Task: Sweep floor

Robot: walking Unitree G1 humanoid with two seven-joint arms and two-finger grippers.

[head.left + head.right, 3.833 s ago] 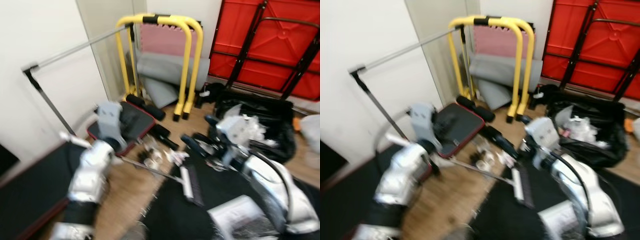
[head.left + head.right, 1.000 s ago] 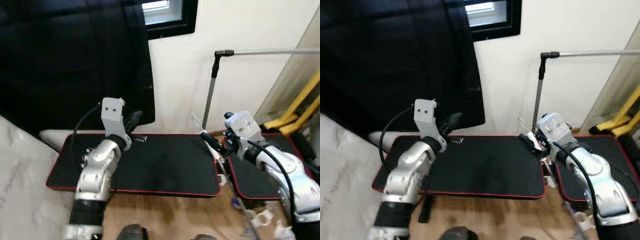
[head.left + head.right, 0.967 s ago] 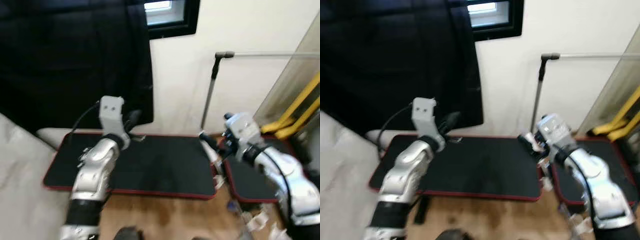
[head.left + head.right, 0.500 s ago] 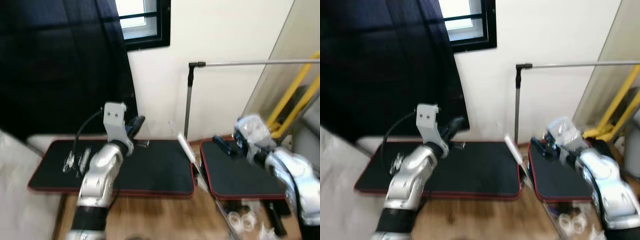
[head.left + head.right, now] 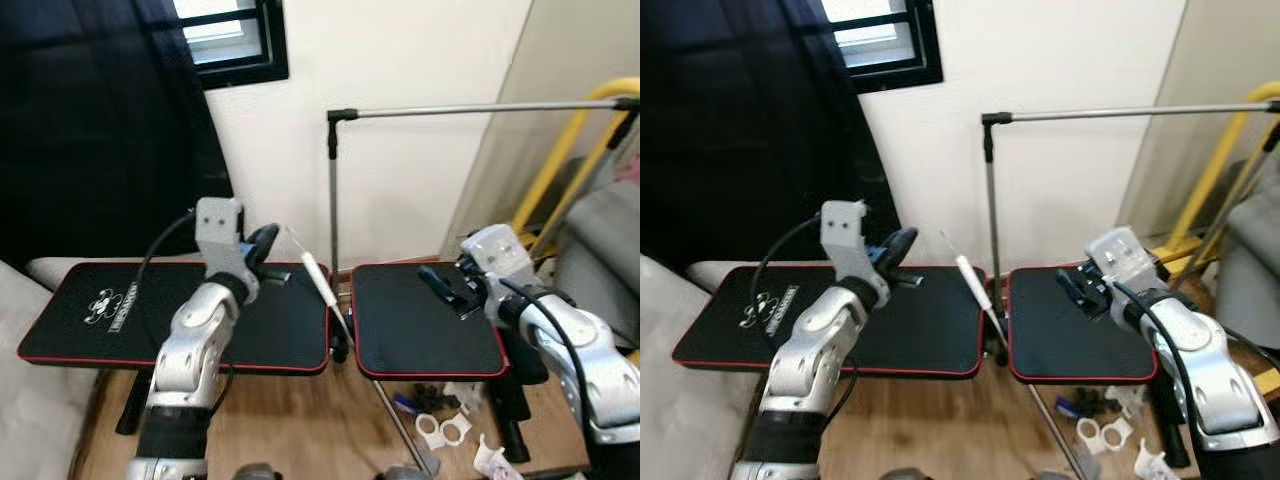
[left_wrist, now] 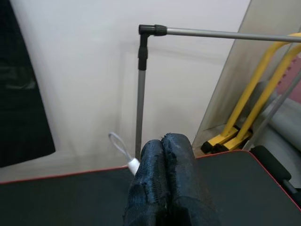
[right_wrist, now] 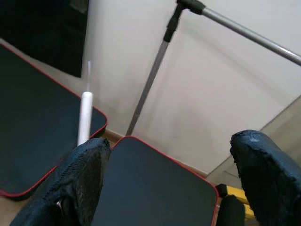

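Where the black mat [image 5: 120,320] lies, its white logo [image 5: 118,304] is unreadable.

Silver arms, black cables, textured black left claw [image 6: 162,188] fingers

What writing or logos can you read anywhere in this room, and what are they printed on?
White logo with a line of lettering on the left black mat: too small and blurred to read.
No other writing can be made out.
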